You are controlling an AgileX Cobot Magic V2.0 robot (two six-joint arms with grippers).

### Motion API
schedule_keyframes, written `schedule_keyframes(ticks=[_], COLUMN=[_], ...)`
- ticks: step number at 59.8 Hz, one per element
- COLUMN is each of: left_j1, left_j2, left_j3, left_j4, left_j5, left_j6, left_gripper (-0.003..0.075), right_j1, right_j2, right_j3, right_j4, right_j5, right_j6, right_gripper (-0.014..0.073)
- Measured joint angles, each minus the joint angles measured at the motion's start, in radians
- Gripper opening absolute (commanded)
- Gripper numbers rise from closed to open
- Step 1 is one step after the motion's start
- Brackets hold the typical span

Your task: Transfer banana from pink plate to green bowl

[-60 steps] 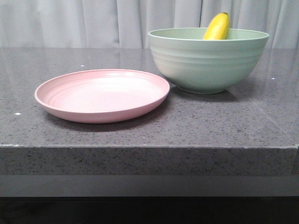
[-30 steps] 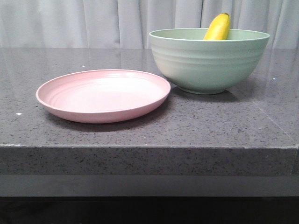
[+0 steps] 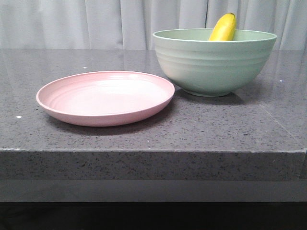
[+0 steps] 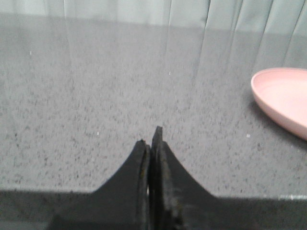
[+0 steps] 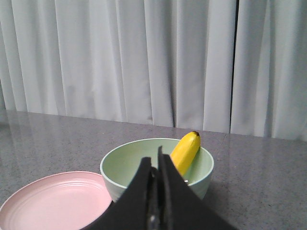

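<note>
Front view: the banana [image 3: 223, 28] leans inside the green bowl [image 3: 214, 62], right of the bare pink plate [image 3: 105, 97]; no writing is readable.

Left wrist view: the left gripper [image 4: 150, 143] is pressed together over the table [image 4: 96, 96].

Right wrist view: the right gripper [image 5: 154, 165] is pressed together, holding nothing.

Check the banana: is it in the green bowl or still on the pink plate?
In the bowl. The banana stands leaning inside the green bowl, its tip above the rim; the pink plate is bare.
</note>
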Motion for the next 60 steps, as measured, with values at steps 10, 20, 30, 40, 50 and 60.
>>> schedule_keyframes(ticks=[10,20,30,40,50,60], left_j1=[0.0,0.0,0.0,0.0,0.0,0.0], left_j2=[0.0,0.0,0.0,0.0,0.0,0.0], left_j3=[0.0,0.0,0.0,0.0,0.0,0.0], left_j4=[-0.002,-0.002,-0.002,-0.002,-0.002,-0.002], left_j5=[-0.038,-0.04,-0.044,-0.045,-0.046,-0.048], left_j6=[0.0,0.0,0.0,0.0,0.0,0.0], left_gripper=[-0.002,-0.002,-0.002,-0.002,-0.002,-0.002], right_j1=[0.0,0.0,0.0,0.0,0.0,0.0], right_j2=[0.0,0.0,0.0,0.0,0.0,0.0], right_j3=[0.0,0.0,0.0,0.0,0.0,0.0], right_j4=[0.0,0.0,0.0,0.0,0.0,0.0], right_j5=[0.0,0.0,0.0,0.0,0.0,0.0], right_j6=[0.0,0.0,0.0,0.0,0.0,0.0], right_gripper=[-0.0068,-0.0068,-0.0068,-0.0068,-0.0068,-0.0068])
